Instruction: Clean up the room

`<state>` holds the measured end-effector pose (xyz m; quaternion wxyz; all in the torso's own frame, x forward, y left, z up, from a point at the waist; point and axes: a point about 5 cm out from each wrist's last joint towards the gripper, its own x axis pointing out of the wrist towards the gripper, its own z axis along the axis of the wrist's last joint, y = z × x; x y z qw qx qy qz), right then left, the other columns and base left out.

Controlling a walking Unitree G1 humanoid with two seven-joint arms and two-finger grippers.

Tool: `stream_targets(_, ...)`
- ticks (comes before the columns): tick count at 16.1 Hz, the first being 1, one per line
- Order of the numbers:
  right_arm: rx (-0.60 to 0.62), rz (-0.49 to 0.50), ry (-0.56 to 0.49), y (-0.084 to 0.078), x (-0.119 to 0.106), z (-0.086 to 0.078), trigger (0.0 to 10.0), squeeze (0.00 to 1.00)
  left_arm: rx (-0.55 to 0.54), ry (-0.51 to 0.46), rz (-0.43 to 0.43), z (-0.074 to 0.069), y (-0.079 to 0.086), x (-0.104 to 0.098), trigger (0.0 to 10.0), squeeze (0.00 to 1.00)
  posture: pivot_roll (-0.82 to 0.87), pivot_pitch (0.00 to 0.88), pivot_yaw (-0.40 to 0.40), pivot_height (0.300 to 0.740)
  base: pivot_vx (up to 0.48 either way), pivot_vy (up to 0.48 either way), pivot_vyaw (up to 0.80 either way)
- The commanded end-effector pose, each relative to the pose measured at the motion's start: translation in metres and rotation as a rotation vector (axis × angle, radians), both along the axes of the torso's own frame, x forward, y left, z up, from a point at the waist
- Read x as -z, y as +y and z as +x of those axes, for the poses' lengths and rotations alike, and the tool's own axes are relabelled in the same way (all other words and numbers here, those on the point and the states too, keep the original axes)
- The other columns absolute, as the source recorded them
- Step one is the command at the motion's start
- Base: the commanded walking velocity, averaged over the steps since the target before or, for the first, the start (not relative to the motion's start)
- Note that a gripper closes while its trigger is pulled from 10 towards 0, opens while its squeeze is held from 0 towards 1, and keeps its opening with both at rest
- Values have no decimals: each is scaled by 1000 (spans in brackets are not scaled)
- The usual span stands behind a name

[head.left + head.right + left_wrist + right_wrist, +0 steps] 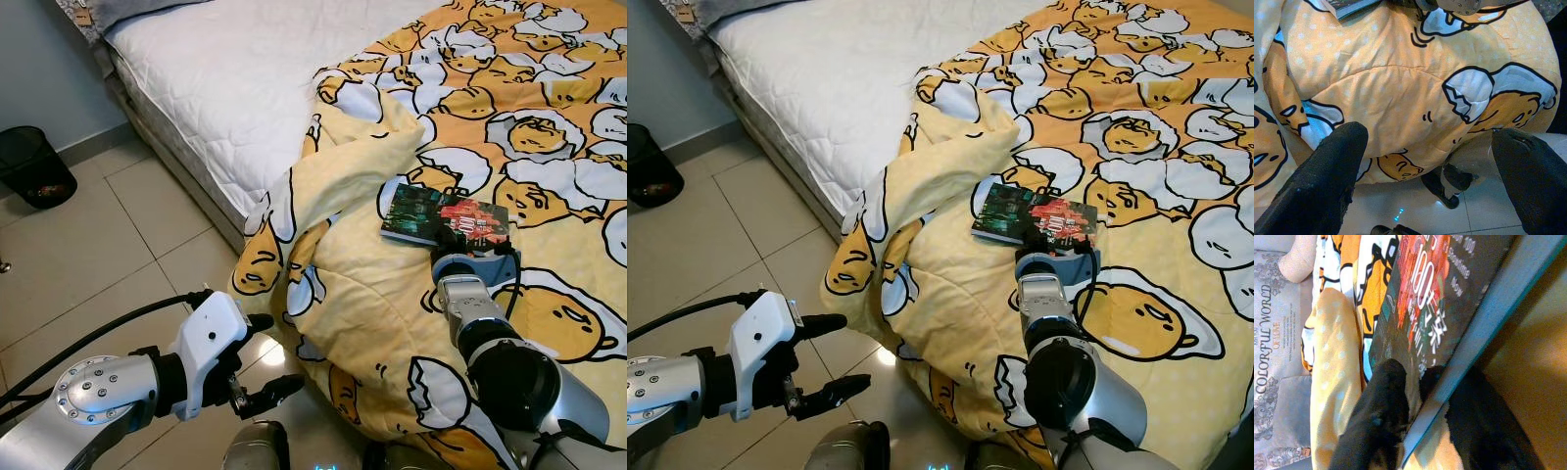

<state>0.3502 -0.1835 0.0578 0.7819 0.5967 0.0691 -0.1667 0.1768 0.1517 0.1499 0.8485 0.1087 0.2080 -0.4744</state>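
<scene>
Right fingers pinch near edge of book | book lies flat on quilt on bed | left fingers wide, idle over floor | advice: seat grip deeper before lifting, keep book level.

A bed with a white quilted mattress crosses the upper frame; pale floor tiles fill the lower left, a black mesh bin at far left.

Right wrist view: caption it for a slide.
Right gripper pinching the edge of a dark paperback book lying on the yellow egg-print quilt.
</scene>
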Motion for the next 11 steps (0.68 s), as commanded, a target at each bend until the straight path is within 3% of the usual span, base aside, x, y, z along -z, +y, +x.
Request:
stream_targets(1, 0, -2, -13, 1, -6, 4, 0, 0, 2, 5, -1, -2, -1, 2, 10000, 812, 288, 128, 26, 740, 0, 0, 0)
stream_targets(8, -7, -9, -14, 1, -6, 4, 0, 0, -9, 3, -2, -1, -1, 7, 10000, 812, 274, 91, 12, 740, 0, 0, 0)
stream_targets(11, -84, -110, -46, 1, -13, 9, 0, 0, -64, -31, -16, 4, 1, 10, 10000, 812, 243, 38, -12, 740, 0, 0, 0)
